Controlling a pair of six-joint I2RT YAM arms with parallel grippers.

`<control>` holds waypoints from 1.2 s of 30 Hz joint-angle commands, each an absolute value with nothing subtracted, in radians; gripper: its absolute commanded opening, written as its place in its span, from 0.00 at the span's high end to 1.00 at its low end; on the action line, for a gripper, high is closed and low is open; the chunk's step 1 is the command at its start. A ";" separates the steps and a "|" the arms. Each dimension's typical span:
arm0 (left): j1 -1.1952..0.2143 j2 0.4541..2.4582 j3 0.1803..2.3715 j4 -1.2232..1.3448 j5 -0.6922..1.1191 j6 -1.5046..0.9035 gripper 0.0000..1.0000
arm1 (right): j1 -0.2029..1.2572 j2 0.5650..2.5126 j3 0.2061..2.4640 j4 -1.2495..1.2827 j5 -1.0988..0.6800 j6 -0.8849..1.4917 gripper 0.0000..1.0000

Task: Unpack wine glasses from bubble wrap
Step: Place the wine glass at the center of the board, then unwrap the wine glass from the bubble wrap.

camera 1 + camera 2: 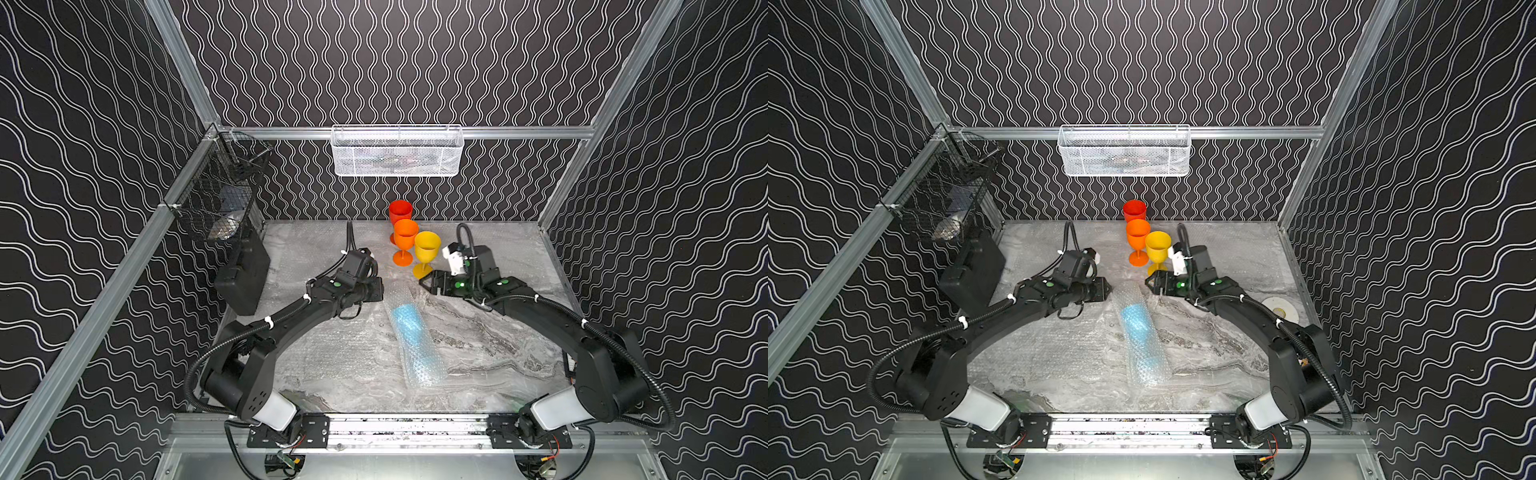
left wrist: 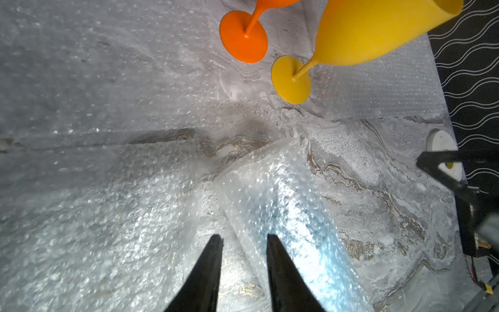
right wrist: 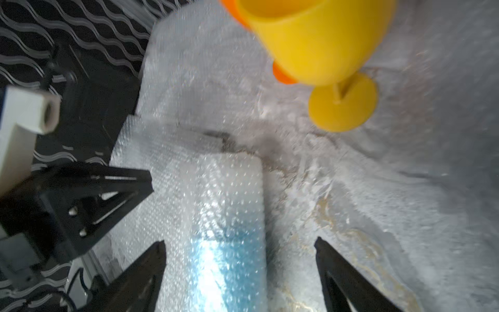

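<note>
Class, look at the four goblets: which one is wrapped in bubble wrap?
The light blue goblet: it lies inside the bubble wrap roll mid-table, while the red goblet, the orange goblet and the yellow goblet stand bare and upright behind it.

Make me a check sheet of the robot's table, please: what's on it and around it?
Surface: grey marbled tabletop, flat bubble wrap sheets lying on it.
Job's things: red goblet, orange goblet, yellow goblet upright and unwrapped; blue goblet lying inside a bubble wrap roll.
Clutter: white disc near the right edge; black case leaning at the left.
End effectors: left end effector slightly open by the roll's far end; right end effector wide open above the roll; neither seems to hold anything.
Cables: black hoses run along both arms.
Surroundings: white mesh basket on back rail, black wire basket on left rail, wavy-patterned walls.
</note>
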State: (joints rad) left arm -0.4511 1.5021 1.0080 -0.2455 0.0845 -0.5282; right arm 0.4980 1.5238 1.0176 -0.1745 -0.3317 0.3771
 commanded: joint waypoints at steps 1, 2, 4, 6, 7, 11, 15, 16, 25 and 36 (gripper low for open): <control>-0.450 1.465 0.968 -0.175 0.122 -0.563 0.67 | 0.571 1.545 1.030 -0.316 -0.296 0.330 0.15; -0.449 1.462 0.972 -0.191 0.136 -0.559 0.67 | 0.598 1.542 1.023 -0.333 -0.269 0.321 0.15; -0.451 1.454 0.974 -0.221 0.182 -0.569 0.67 | 0.656 1.524 1.010 -0.381 -0.194 0.296 0.15; -0.452 1.438 0.940 -0.200 0.229 -0.595 0.68 | 0.676 1.522 1.015 -0.429 -0.175 0.294 0.15; -0.455 1.430 0.919 -0.187 0.245 -0.608 0.68 | 0.679 1.522 1.017 -0.442 -0.178 0.301 0.15; -0.463 1.433 0.877 -0.180 0.313 -0.624 0.70 | 0.708 1.507 1.024 -0.467 -0.179 0.327 0.17; -0.485 1.404 0.847 -0.203 0.321 -0.624 0.72 | 0.766 1.497 1.043 -0.527 -0.133 0.337 0.18; -0.494 1.390 0.841 -0.212 0.313 -0.623 0.73 | 0.781 1.493 1.045 -0.541 -0.114 0.337 0.19; -0.551 1.367 0.785 -0.207 0.307 -0.636 0.76 | 0.853 1.520 1.068 -0.569 -0.045 0.322 0.33; -0.576 1.354 0.733 -0.173 0.308 -0.681 0.77 | 0.904 1.585 1.126 -0.592 0.032 0.303 0.43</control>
State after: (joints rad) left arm -0.5755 1.3537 0.7391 -0.2012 0.3084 -0.6594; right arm 0.8978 1.5681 1.1145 -0.5632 -0.0002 0.3164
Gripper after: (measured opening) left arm 0.228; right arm 0.578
